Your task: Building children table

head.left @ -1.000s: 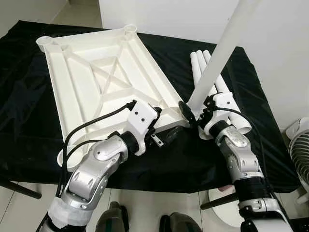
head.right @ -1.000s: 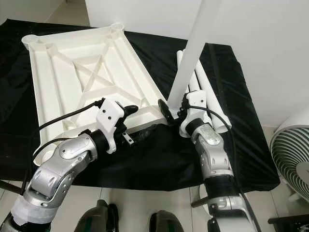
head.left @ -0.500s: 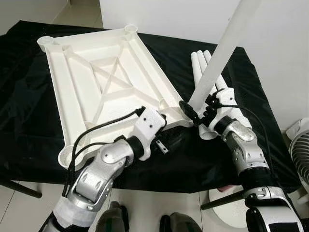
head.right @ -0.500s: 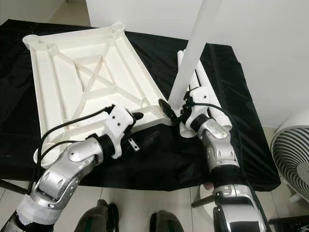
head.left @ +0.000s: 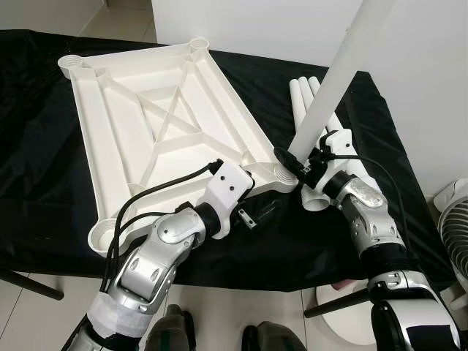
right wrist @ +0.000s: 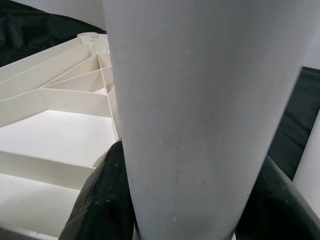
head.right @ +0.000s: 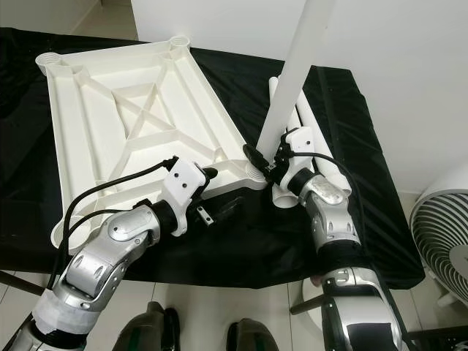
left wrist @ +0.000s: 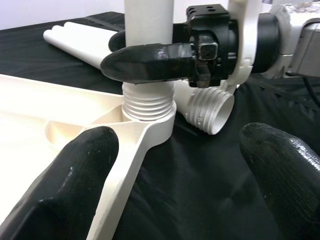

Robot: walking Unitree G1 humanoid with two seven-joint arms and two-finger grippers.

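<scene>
At the near edge of the black-draped worktop (head.left: 44,183), the left gripper (head.left: 263,213) hovers spread beside the upturned white tabletop's (head.left: 146,124) near right corner. Just beyond, the right gripper (head.left: 291,165) pinches an upright white leg (head.left: 333,80), its threaded end in that corner's socket (left wrist: 148,111). Spare legs (head.left: 303,99) lie farther right.

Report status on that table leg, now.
Right gripper shut on leg, threaded end at tabletop corner socket. Left gripper open beside the socket. Spare legs lie alongside.

white ribbed tabletop (head.left: 157,131) — upside down, flat | leg tube (head.left: 333,80) — upright, threaded end in its near corner socket
</scene>
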